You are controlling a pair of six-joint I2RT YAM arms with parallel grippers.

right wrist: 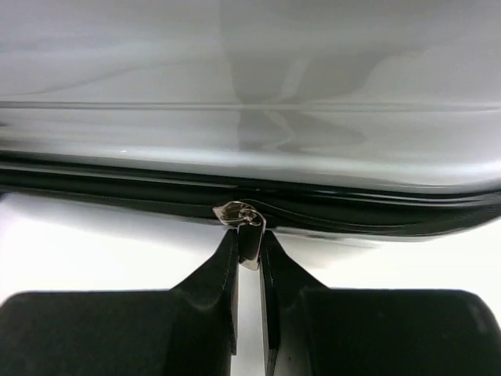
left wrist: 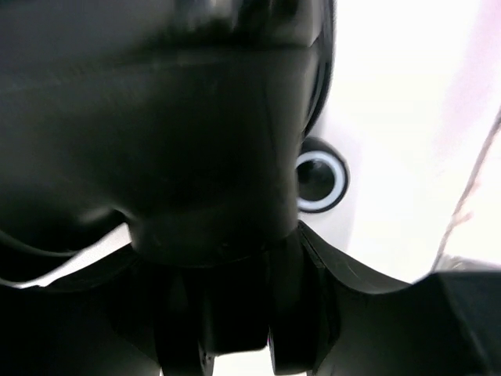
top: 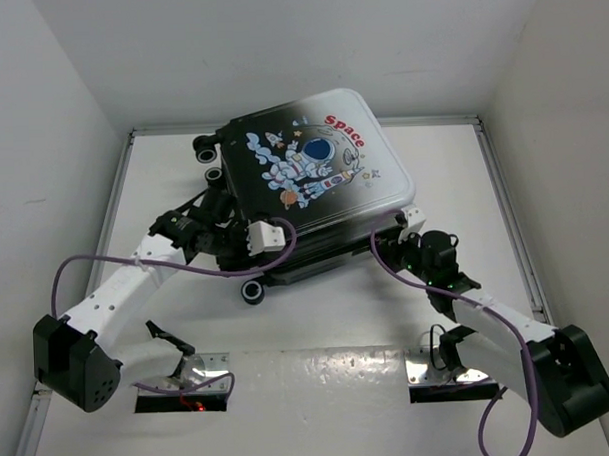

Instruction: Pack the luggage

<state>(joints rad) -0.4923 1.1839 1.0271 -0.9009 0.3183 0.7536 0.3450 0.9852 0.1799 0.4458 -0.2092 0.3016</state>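
The white tabletop [top: 463, 182] carries the luggage [top: 318, 172] at its far middle, lying flat with the astronaut print and red "Space" lettering facing up. Its shell fades from black on the left to white on the right, and its wheels stick out on the left side. The lid sits down on the lower half, with a dark seam [right wrist: 376, 215] running between the two.

The left arm [top: 126, 284] reaches from the near left corner to the case's near left edge. The right arm [top: 498, 326] reaches from the near right to the case's near right corner.

In the left wrist view the black shell fills the upper left, close and blurred. The left fingers [left wrist: 301, 329] are dark shapes against it, and they grip the case. One wheel [left wrist: 319, 182], black with a white ring, shows just beside the shell.

In the right wrist view the right fingers [right wrist: 223, 290] are pressed together, pinching the small metal zip pull [right wrist: 249, 239], which hangs from the seam.
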